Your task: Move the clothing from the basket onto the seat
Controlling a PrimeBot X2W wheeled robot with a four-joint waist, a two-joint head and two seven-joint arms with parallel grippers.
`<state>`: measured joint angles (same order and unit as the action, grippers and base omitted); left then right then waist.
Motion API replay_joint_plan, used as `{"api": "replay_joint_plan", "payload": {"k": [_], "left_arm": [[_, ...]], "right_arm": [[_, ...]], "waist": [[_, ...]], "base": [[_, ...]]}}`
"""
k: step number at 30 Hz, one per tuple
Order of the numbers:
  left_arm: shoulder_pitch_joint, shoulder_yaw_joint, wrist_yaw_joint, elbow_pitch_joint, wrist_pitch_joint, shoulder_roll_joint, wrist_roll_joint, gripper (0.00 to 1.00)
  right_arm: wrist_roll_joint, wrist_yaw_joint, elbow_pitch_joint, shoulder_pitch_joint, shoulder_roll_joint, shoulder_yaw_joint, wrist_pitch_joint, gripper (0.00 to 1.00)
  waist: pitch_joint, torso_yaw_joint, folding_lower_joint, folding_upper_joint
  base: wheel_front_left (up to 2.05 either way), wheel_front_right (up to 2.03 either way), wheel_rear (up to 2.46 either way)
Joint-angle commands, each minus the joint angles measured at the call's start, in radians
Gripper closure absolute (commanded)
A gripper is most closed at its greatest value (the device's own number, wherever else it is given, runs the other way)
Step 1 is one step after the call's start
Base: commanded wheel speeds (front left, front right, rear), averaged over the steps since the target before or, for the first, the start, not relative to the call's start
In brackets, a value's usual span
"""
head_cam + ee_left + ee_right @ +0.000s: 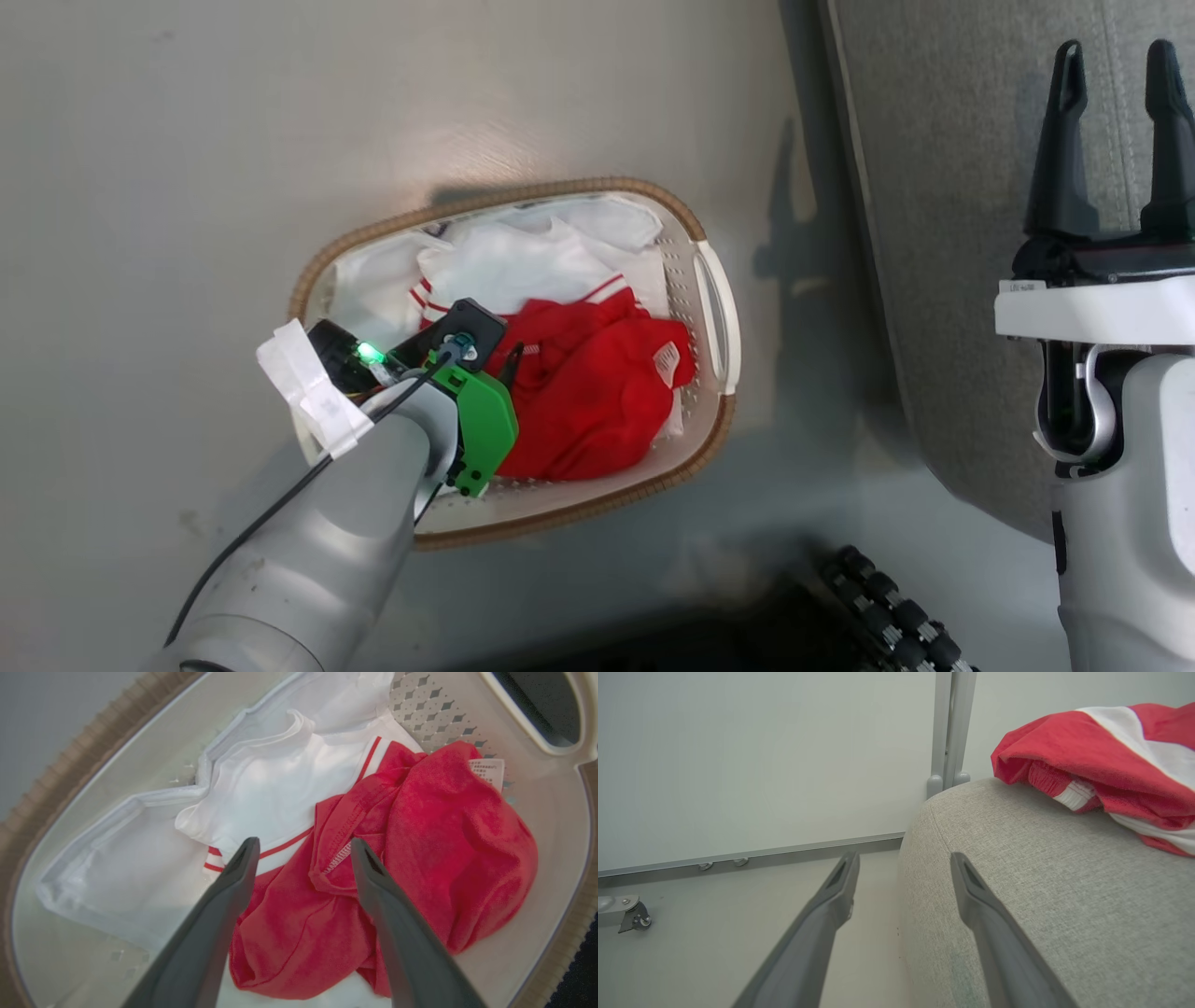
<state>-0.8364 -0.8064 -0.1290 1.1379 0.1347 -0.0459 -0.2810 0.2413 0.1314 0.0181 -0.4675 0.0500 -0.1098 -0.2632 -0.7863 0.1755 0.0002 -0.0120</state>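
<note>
A red garment [588, 392] with a white panel and thin red-and-white striping lies crumpled in the basket [719, 317], filling its right half on top of a white cloth liner [117, 858]. A small white label shows at the garment's edge near the perforated basket wall. A second red garment [1101, 765], with a white stripe and a ribbed cuff, lies on top of the seat [1041, 882], close to its rounded edge.

The left gripper [303, 847] hangs inside the basket with its two dark fingers spread wide. Their tips stand over the red fabric, one on each side of a stitched hem. Whether they touch the cloth cannot be told. A green cover [485, 425] sits on that wrist.

The right gripper [1117, 56] is held over the grey seat, well apart from the basket, its fingers also spread and holding nothing.

The basket stands on a pale floor [140, 187] just beside the seat. A white wall panel [761, 756] rises beyond the seat's end.
</note>
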Motion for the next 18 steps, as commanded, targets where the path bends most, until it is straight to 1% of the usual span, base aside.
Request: {"api": "replay_joint_plan", "payload": {"k": [1,6,15,16,17,18], "left_arm": [[-0.033,-0.002,-0.002,0.017,0.009,-0.015,-0.003,0.0],[-0.057,-0.009,-0.002,0.07,0.005,-0.027,-0.008,0.0],[-0.074,-0.002,0.02,0.124,-0.025,-0.065,-0.028,0.0],[-0.075,-0.001,0.02,0.128,-0.029,-0.068,-0.03,0.07],[-0.076,-0.001,0.02,0.129,-0.03,-0.07,-0.032,0.2],[-0.077,-0.001,0.019,0.132,-0.03,-0.072,-0.036,0.59]], "right_arm": [[0.011,-0.001,0.014,-0.023,0.001,0.002,-0.002,0.0],[0.035,-0.001,0.024,-0.036,0.001,0.01,-0.002,0.0],[0.066,-0.001,0.02,-0.04,0.001,0.031,-0.002,0.0],[0.068,-0.001,0.017,-0.041,0.001,0.032,-0.002,0.0],[0.068,-0.001,0.016,-0.041,0.001,0.032,-0.002,0.0],[0.069,-0.001,0.013,-0.042,0.001,0.032,-0.002,0.0]], "waist": [[-0.13,0.09,-0.0002,0.012],[-0.169,0.115,-0.0002,0.012],[-0.196,0.137,-0.0002,0.012],[-0.196,0.139,-0.0002,0.012],[-0.196,0.14,-0.0002,0.012],[-0.194,0.14,-0.0002,0.012]], "base": [[0.0,0.0,0.0],[0.0,0.0,0.0],[0.0,0.0,0.0],[0.0,0.0,0.0],[0.0,0.0,0.0],[0.0,0.0,0.0]]}}
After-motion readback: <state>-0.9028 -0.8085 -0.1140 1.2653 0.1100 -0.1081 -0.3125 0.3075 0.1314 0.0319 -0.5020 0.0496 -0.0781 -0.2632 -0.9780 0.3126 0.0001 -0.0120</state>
